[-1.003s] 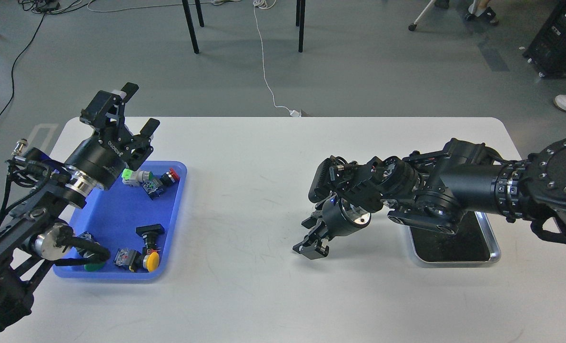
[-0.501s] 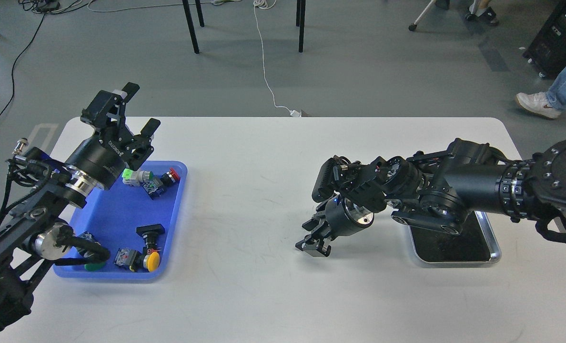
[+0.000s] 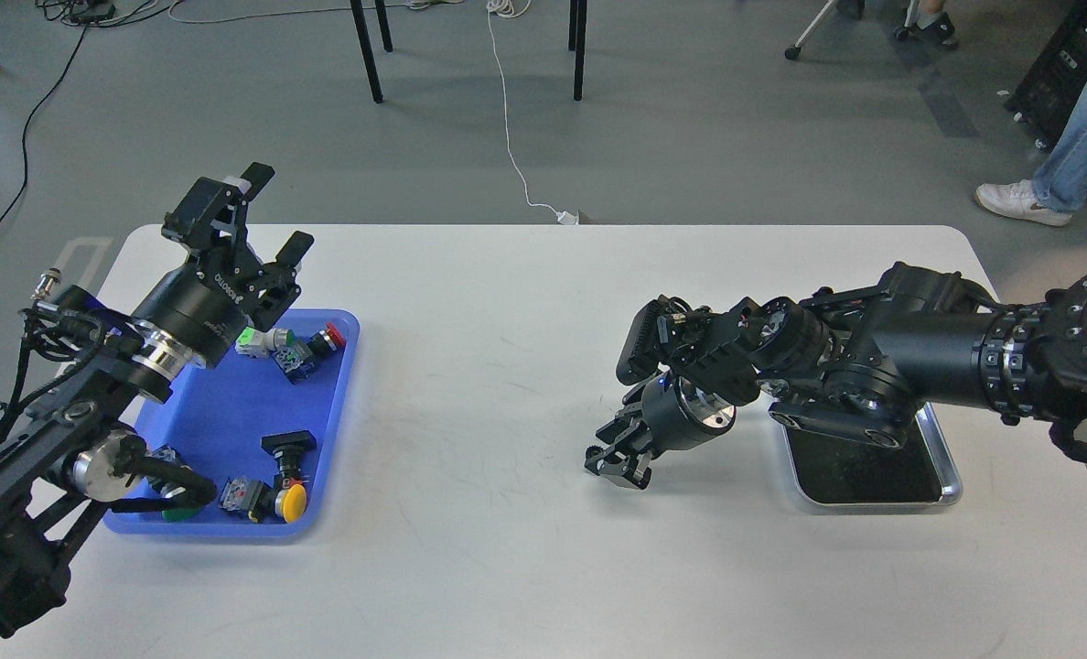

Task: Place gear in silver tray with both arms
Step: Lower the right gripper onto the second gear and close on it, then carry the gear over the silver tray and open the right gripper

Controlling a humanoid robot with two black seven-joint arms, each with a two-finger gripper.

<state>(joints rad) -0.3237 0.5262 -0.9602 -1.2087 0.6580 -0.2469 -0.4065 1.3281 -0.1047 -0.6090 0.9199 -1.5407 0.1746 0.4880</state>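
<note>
My right gripper (image 3: pixel 618 460) hangs low over the table's middle, left of the silver tray (image 3: pixel 952 491). Its fingers are close together on a small dark toothed piece, which looks like the gear (image 3: pixel 596 451). The gear is black on black and hard to make out. The silver tray lies at the right with a dark shiny bottom, and my right forearm hides its far part. My left gripper (image 3: pixel 274 210) is open and empty, raised above the far end of the blue tray (image 3: pixel 349 366).
The blue tray at the left holds several switches and push buttons, among them a yellow one (image 3: pixel 294 500) and a red one (image 3: pixel 331 337). A person's legs (image 3: pixel 1070 137) stand on the floor beyond the table's far right corner.
My right gripper has moved right, toward the silver tray, with the dark piece in it. My left gripper has shifted slightly right. A person's legs have come in at the top right.
</note>
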